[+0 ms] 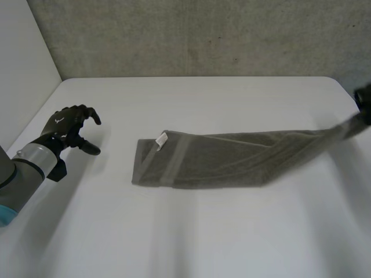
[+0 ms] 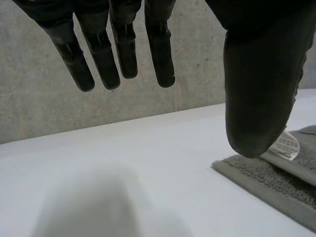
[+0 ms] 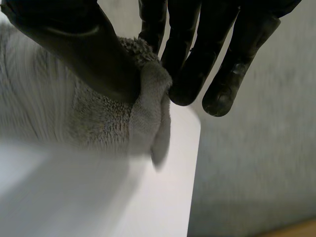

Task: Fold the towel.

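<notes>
White table (image 1: 191, 231): your right hand (image 3: 74, 49) pinches the towel (image 1: 220, 159) by its raised end; left hand (image 1: 69, 124) spread, idle. Carry the pinched end level toward the label (image 1: 161, 139).

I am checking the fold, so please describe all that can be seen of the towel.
The towel is grey terry cloth with a flat woven band and a white label near one end. It lies on the white table as a long, narrow, folded strip. Its other end is lifted, pinched by the right hand. The left hand is apart from it.
</notes>
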### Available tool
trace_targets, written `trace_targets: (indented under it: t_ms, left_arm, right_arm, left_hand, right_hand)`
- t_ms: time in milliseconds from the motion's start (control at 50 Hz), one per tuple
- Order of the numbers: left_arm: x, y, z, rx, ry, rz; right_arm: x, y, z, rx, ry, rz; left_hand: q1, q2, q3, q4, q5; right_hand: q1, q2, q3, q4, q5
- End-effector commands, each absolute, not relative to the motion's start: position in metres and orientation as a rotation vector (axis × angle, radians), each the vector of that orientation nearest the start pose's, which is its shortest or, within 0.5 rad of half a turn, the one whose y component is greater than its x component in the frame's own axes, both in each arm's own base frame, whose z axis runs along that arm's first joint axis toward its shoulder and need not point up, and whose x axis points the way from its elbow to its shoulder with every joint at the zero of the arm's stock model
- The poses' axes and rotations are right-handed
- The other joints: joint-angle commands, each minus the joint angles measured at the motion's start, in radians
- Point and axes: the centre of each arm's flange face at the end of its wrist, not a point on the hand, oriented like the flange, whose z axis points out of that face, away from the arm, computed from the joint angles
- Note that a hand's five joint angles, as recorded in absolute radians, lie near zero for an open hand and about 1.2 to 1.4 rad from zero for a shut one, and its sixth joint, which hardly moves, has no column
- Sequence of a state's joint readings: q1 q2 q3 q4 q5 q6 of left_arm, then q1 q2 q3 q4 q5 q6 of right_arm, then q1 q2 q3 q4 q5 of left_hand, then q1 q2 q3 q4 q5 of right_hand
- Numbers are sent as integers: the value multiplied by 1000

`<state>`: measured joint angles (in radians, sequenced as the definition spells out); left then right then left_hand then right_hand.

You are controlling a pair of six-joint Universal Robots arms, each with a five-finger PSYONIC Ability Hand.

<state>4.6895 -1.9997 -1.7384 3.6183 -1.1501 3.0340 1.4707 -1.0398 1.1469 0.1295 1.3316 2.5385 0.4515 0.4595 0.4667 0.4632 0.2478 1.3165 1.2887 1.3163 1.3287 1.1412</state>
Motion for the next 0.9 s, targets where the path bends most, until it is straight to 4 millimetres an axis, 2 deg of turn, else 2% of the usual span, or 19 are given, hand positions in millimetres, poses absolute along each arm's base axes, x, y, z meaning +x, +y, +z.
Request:
trace_targets:
  t_ms: [20, 40, 60, 100, 120, 160, 180, 220, 280, 320, 380, 500, 540, 600, 640, 660, 720, 760, 900]
  left_arm:
    - [-177, -346, 158, 392, 2665, -2296]
    - [-177, -345, 158, 395, 2662, -2298]
    - [-177, -345, 158, 395, 2662, -2298]
    - [-177, -346, 157, 399, 2647, -2308]
    - [-177, -346, 157, 399, 2647, -2308]
    - [-176, -345, 157, 399, 2639, -2315]
    - [-177, -345, 157, 403, 2634, -2321]
    - [-176, -345, 160, 404, 2617, -2336]
    - [-177, -344, 161, 408, 2612, -2342]
    - [-177, -342, 160, 409, 2619, -2337]
    - [-177, -341, 159, 412, 2622, -2333]
    - [-179, -340, 159, 424, 2622, -2334]
    - [-180, -340, 159, 429, 2622, -2337]
    - [-180, -339, 159, 431, 2622, -2337]
    - [-181, -339, 159, 435, 2626, -2336]
    - [-181, -339, 159, 435, 2626, -2336]
    - [-182, -337, 158, 438, 2631, -2333]
    - [-183, -337, 157, 439, 2635, -2330]
    - [-186, -334, 156, 451, 2645, -2326]
  right_arm:
    - [232, -369, 273, -1079, 2146, -2103]
    - [265, -350, 275, -1133, 2052, -2081]
    - [266, -350, 275, -1134, 2051, -2081]
    - [331, -305, 273, -1241, 1885, -2033]
    - [331, -305, 273, -1242, 1885, -2033]
    - [388, -256, 263, -1329, 1742, -1990]
    - [388, -255, 263, -1329, 1741, -1990]
    - [424, -217, 238, -1408, 1676, -1915]
    - [435, -206, 222, -1445, 1672, -1877]
    - [444, -194, 195, -1498, 1695, -1804]
    - [443, -194, 183, -1511, 1735, -1788]
    - [433, -205, 192, -1460, 1802, -1826]
    - [414, -218, 203, -1424, 1866, -1854]
    - [401, -225, 204, -1415, 1911, -1848]
    - [375, -234, 201, -1398, 2002, -1820]
    - [375, -234, 201, -1397, 2003, -1820]
    - [353, -237, 193, -1368, 2083, -1789]
    - [328, -246, 179, -1291, 2173, -1757]
    - [292, -256, 150, -1188, 2244, -1711]
  left_hand:
    - [-41, -49, -56, -53, -12]
    - [-41, -49, -56, -53, -12]
    - [-41, -49, -56, -53, -12]
    - [-41, -49, -56, -53, -12]
    - [-41, -49, -56, -53, -12]
    - [-41, -49, -56, -53, -12]
    - [-41, -49, -56, -53, -12]
    - [-41, -49, -56, -53, -12]
    - [-41, -49, -56, -53, -12]
    - [-41, -49, -56, -53, -12]
    - [-41, -49, -56, -53, -12]
    - [-41, -49, -56, -53, -12]
    - [-41, -49, -56, -53, -12]
    - [-41, -49, -56, -53, -12]
    - [-41, -49, -56, -53, -12]
    - [-41, -49, -56, -53, -12]
    - [-41, -49, -56, -53, -12]
    - [-41, -49, -56, -53, -12]
    - [-41, -49, -56, -53, -12]
  right_hand:
    - [80, 108, 80, 68, 81]
    - [80, 108, 80, 68, 81]
    - [80, 108, 80, 68, 81]
    - [80, 108, 80, 68, 81]
    - [80, 108, 80, 68, 81]
    - [80, 108, 80, 68, 81]
    - [80, 108, 80, 68, 81]
    - [80, 108, 80, 68, 81]
    - [80, 108, 80, 68, 81]
    - [-670, -643, -670, -683, -670]
    - [-796, -768, -796, -808, -795]
    - [-1029, -1001, -1029, -1041, -1028]
    - [-1058, -1030, -1058, -1070, -1057]
    - [-1055, -1028, -1055, -1068, -1055]
    - [-1041, -1013, -1041, -1053, -1040]
    - [-1041, -1013, -1040, -1053, -1040]
    - [-1000, -972, -999, -1012, -999]
    - [-889, -861, -888, -901, -888]
    - [-797, -769, -797, -809, -796]
